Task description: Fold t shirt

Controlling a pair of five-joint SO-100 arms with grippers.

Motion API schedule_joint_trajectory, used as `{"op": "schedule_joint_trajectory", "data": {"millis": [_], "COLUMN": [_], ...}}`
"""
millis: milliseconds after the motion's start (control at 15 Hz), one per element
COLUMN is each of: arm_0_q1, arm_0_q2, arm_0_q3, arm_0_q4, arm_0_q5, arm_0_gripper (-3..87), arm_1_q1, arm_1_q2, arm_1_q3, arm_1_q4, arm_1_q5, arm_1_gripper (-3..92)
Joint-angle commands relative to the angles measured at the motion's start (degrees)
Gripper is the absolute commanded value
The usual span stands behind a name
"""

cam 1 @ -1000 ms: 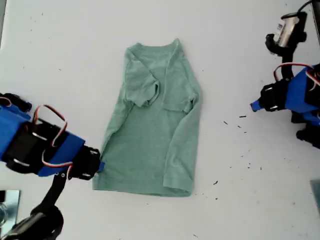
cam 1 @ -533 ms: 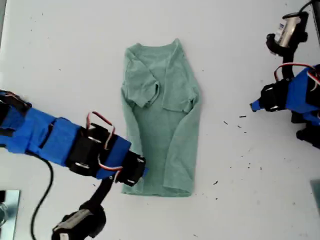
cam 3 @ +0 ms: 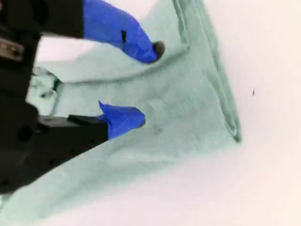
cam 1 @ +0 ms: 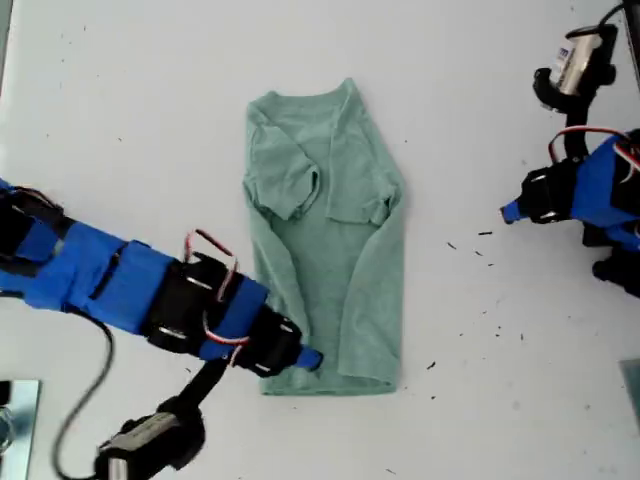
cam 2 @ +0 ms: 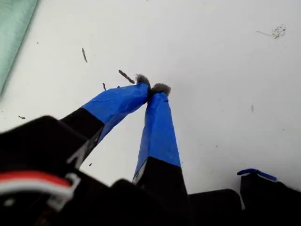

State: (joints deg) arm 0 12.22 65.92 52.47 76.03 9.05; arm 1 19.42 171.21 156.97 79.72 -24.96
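The pale green t shirt (cam 1: 335,240) lies on the white table (cam 1: 130,120), neckline toward the far edge, sleeves and sides folded in to a narrow strip. My second gripper (cam 1: 310,358) reaches in from the exterior view's left and sits over the shirt's lower hem. In the second wrist view this gripper (cam 3: 143,84) is open, its blue fingertips (cam 3: 146,47) spread above the t shirt (cam 3: 188,108) with no cloth between them. My first gripper (cam 1: 510,212) waits at the exterior view's right, off the shirt. Its tips (cam 2: 153,88) are shut on nothing above bare table, the t shirt (cam 2: 14,28) off to one side.
Small dark specks (cam 1: 480,250) dot the table between the shirt and the first arm. A metal piece (cam 1: 15,410) shows at the exterior view's lower left corner. The second arm's black cable (cam 1: 85,400) trails along that side.
The second arm swept toward the exterior view's right across the shirt's lower part, carrying that side's edge inward. The lower half is now narrower. The first arm stayed still.
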Motion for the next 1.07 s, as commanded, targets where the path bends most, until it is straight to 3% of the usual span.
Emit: {"op": "schedule_joint_trajectory", "data": {"millis": [0, 133, 200, 267, 333, 400, 533, 667, 733, 800, 867, 1000], "arm_0_q1": [-0.2, -2.5, -3.0, -3.1, -3.1, -2.5, -2.1, -2.9, -2.5, -0.9, 0.6, 2.5], "arm_0_q2": [27.2, 48.5, 59.2, 69.2, 77.9, 86.0, 93.6, 89.1, 82.1, 70.4, 57.3, 35.0], "arm_0_q3": [7.2, 36.3, 55.3, 75.8, 94.2, 107.4, 113.6, 104.4, 92.6, 76.9, 60.6, 35.3], "arm_0_q4": [8.5, 6.9, -0.5, -13.4, -22.9, -28.7, -27.3, -22.1, -18.8, -12.7, -6.7, -1.8], "arm_0_q5": [-2.9, -9.3, -12.1, -13.7, -19.0, -22.9, -26.3, -23.8, -20.7, -19.0, -16.7, -10.6], "arm_0_gripper": [13.1, 10.0, 4.6, -0.1, -0.1, -0.1, -0.1, -0.2, 12.5, 21.3, 23.9, 25.8], "arm_1_q1": [-0.4, -0.4, -0.7, -1.0, -1.2, -1.4, -1.6, -3.3, -5.8, -9.5, -13.1, -19.3], "arm_1_q2": [0.6, 0.5, 0.5, 0.5, 0.5, 0.5, 0.2, -1.8, -7.8, -16.6, -26.1, -44.1], "arm_1_q3": [-0.7, -0.6, -0.5, -0.4, -0.4, -0.2, 0.0, -5.1, -13.3, -24.0, -34.6, -52.9], "arm_1_q4": [0.3, 0.3, 0.3, 0.3, 0.3, 0.3, 0.2, 1.2, 2.5, 2.7, 1.6, 1.8], "arm_1_q5": [0.4, 0.6, 0.7, 1.0, 1.2, 1.5, 1.9, 2.9, 3.7, 5.3, 5.2, 5.0], "arm_1_gripper": [2.2, 2.2, 2.2, 2.2, 2.2, 2.2, 2.2, 2.2, 2.3, 9.3, 21.3, 33.7]}}
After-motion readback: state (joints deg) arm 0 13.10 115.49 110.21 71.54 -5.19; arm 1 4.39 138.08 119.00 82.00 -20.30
